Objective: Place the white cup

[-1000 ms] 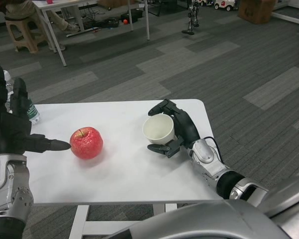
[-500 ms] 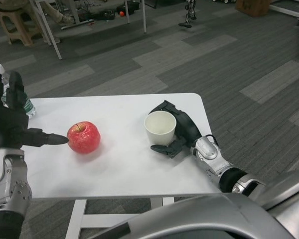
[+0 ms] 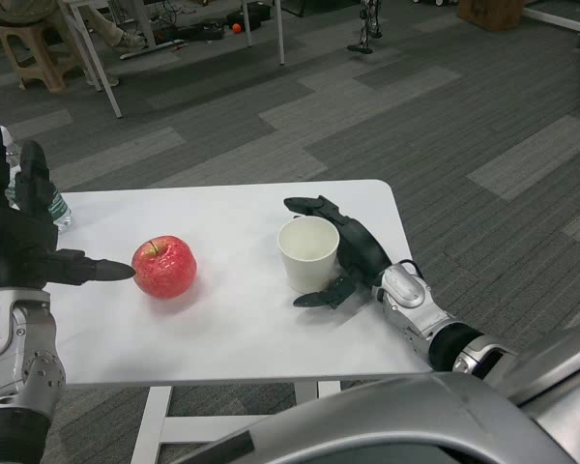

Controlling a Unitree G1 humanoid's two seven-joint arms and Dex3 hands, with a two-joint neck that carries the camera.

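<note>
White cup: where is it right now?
Head view: the white cup stands upright on the table, right of centre, between the apple and the right hand cupped around it.

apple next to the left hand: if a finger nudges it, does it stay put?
Probably rolls: the apple is round and sits free on the flat white table. Its glossy skin may slip off the left robot hand. Looks solid, probably heavy for its size.

A red apple (image 3: 164, 267) sits stem-up on the left half of a white table (image 3: 222, 329). A plastic bottle with a green label (image 3: 56, 210) stands at the table's far left edge. Beyond, on grey carpet, a wooden stool (image 3: 34, 48) stands beside another white table (image 3: 174, 19).
</note>
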